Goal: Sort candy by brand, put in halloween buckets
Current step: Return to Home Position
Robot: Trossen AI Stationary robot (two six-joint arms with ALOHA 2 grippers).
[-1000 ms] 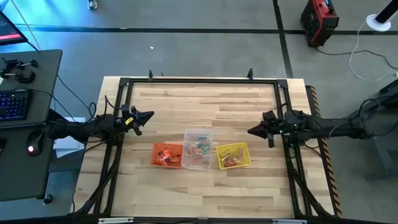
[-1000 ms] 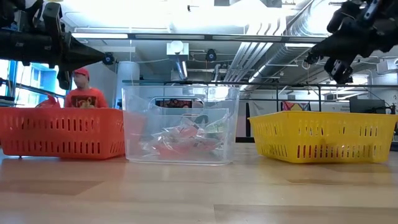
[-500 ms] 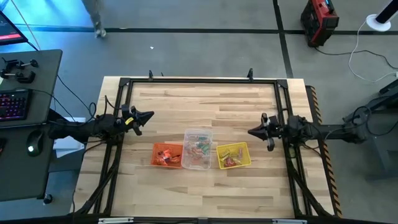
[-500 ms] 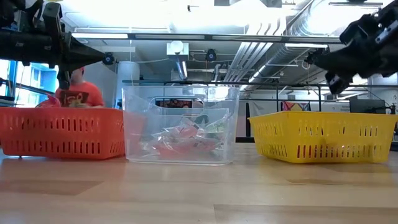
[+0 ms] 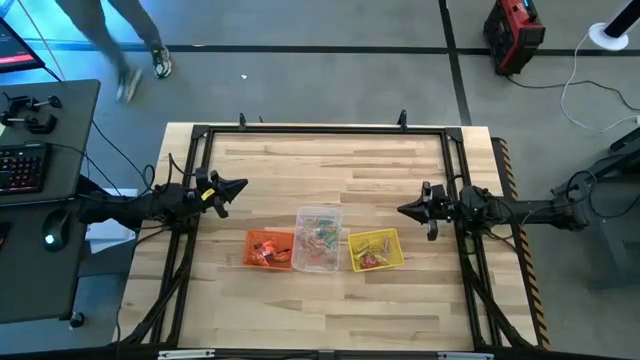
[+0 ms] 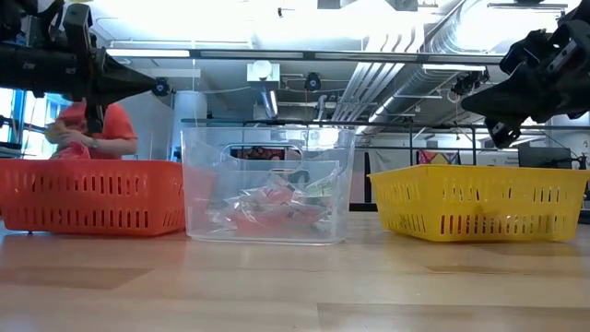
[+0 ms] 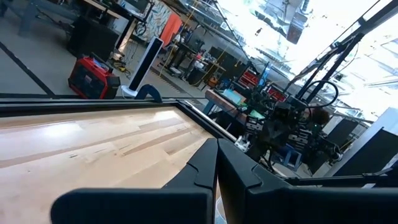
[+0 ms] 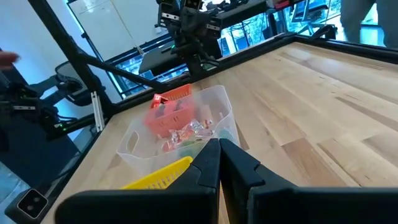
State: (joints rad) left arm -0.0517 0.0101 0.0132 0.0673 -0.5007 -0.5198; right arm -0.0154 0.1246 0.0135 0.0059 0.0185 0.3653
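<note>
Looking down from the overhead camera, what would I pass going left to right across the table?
left gripper → orange bucket → clear bucket → yellow bucket → right gripper

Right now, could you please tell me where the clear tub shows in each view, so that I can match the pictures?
High view: clear tub is the middle one of three tubs, on the table's lower middle.
Low view: centre-left, between the other two.
Left wrist view: not in it.
Right wrist view: mid-picture, on the table ahead.
Shared landmark: the orange tub right beside it.
</note>
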